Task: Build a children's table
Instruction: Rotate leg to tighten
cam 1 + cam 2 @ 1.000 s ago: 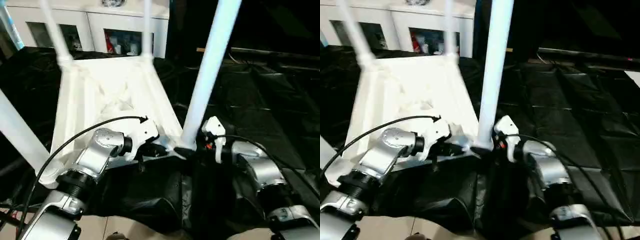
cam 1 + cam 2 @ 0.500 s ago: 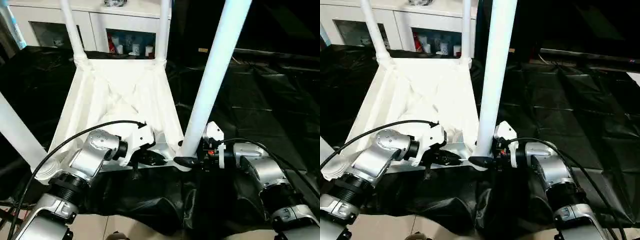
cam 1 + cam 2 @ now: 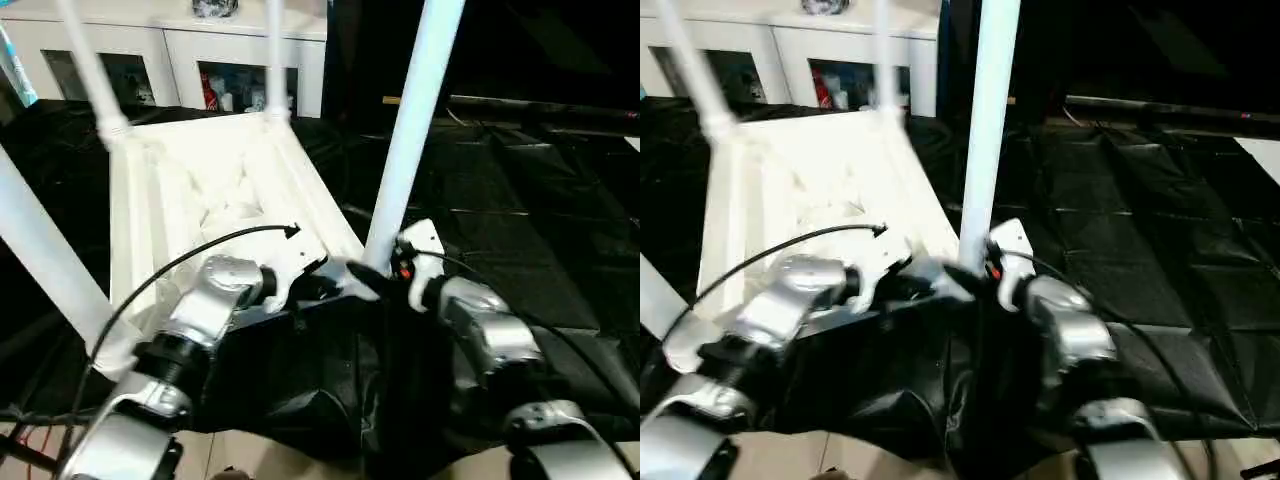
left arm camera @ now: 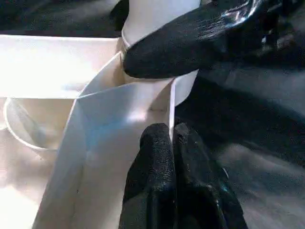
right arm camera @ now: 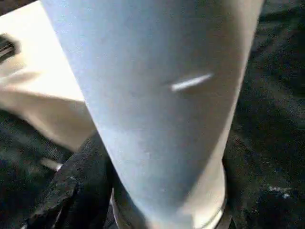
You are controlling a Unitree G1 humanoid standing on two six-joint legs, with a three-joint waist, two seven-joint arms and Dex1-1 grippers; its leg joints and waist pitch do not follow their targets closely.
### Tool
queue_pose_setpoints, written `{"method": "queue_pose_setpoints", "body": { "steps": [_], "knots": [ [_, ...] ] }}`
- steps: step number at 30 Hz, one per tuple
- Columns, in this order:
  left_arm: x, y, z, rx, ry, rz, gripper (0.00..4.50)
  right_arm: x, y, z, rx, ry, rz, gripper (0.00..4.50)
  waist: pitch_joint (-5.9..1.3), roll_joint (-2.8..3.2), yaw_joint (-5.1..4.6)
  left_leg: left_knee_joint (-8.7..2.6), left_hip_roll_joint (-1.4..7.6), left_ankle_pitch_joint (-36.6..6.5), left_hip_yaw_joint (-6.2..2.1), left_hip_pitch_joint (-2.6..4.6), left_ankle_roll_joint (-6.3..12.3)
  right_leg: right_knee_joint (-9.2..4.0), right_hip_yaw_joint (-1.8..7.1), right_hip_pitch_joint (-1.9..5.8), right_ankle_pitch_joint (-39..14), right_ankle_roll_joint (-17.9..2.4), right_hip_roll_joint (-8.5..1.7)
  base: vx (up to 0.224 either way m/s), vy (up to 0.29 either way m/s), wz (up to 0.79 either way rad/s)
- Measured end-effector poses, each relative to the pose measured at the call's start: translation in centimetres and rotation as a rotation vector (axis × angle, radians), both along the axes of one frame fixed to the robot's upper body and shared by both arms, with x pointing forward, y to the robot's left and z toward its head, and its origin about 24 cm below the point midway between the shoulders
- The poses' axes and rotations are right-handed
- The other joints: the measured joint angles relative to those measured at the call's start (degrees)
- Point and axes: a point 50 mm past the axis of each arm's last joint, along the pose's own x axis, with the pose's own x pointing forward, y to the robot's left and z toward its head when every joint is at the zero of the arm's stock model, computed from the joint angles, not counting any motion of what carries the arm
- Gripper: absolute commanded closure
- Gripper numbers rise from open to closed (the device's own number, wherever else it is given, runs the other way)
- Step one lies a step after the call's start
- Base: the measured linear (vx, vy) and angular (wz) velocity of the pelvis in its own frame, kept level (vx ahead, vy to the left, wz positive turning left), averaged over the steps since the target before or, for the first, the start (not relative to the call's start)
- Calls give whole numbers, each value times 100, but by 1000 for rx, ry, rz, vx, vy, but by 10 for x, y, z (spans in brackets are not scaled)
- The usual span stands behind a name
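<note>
table top: flipped underside-up on the black sheet, ribs pretty washed out
legs: all four stick up, tops cut off; near-right leg is clearest
left gripper: fingers pinched tight on the top's thin edge wall by that corner
right gripper: clamped around the leg's base, one finger visible, other hidden
cabinet: behind, partly blocked

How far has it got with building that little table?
Nearly done, it seems: the upside-down tabletop has four legs standing up. The right gripper grips the base of the near right leg, while the left gripper pinches the tabletop's rim. Left: probably finishing that leg and turning the table over.
</note>
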Motion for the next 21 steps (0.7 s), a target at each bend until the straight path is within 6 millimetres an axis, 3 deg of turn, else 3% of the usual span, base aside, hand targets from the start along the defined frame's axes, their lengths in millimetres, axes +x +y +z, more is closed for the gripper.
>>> {"method": "queue_pose_setpoints", "body": {
  "steps": [4,7,12,21],
  "knots": [
    [3,-5,1,-9,-11,43,450,4,7,2,4,-21,-93,177,-5,41,6,-18,-1,-3,3,-7,2,-5,0,-14,-7,6,0,0,0,0],
    [3,-4,1,-10,-11,44,450,4,9,1,5,-31,-98,107,-2,49,6,-29,0,-2,4,-7,1,-4,-1,-14,-11,4,2,0,0,0],
    [2,-3,1,-11,-7,35,450,2,11,1,8,-36,-76,72,-1,49,0,-24,0,-2,6,-6,1,-4,2,-14,-10,3,1,0,0,0],
    [-13,21,3,-5,9,-127,450,-17,-7,4,-8,-43,264,72,2,43,27,-36,2,-3,6,-7,3,-6,-1,-18,-17,2,4,0,0,0]
  ]
}}
